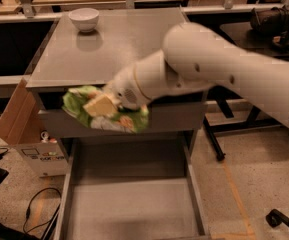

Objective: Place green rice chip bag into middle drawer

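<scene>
The green rice chip bag (104,111) is crinkled, bright green with orange-tan chip pictures. My gripper (103,105) is shut on the bag and holds it in the air in front of the cabinet's front edge, above the open middle drawer (129,206). The drawer is a wide shallow grey tray pulled out toward me, with nothing in it. My white arm (209,74) reaches in from the right and hides part of the cabinet top.
A white bowl (84,19) stands at the back left of the grey cabinet top (114,44). A cardboard box (16,116) leans at the cabinet's left side. Cables lie on the floor at lower left. A table leg (214,134) stands at the right.
</scene>
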Controlling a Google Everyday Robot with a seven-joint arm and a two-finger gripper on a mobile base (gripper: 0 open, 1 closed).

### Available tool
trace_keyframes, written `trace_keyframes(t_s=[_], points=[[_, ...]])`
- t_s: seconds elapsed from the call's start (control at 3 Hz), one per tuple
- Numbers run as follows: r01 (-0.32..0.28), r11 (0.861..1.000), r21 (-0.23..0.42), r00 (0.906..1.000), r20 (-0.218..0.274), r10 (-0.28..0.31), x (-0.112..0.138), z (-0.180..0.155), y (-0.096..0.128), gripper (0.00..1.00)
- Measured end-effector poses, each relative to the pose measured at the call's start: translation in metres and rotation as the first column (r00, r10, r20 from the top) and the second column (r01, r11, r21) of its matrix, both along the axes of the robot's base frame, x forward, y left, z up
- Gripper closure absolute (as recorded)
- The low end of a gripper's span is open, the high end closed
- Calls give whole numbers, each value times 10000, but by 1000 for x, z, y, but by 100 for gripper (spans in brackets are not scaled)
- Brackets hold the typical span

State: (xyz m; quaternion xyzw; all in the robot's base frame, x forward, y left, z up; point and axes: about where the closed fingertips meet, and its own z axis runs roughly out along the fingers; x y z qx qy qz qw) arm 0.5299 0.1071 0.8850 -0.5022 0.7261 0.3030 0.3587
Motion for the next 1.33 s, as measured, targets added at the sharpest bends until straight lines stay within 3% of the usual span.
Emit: trace_keyframes(t_s=[0.33,0.67,1.0,1.33], points=[[285,9955,907,9944,-1043,-190,-34,-85,-10,100],[1199,9794,1627,9787,-1852,-890,-60,-184,-27,100],[2423,9546,1733,9543,-2198,-2024,-71,-271,-56,100],[3731,9152,1522,9144,-2273,-3350,-61,-330,-81,100]])
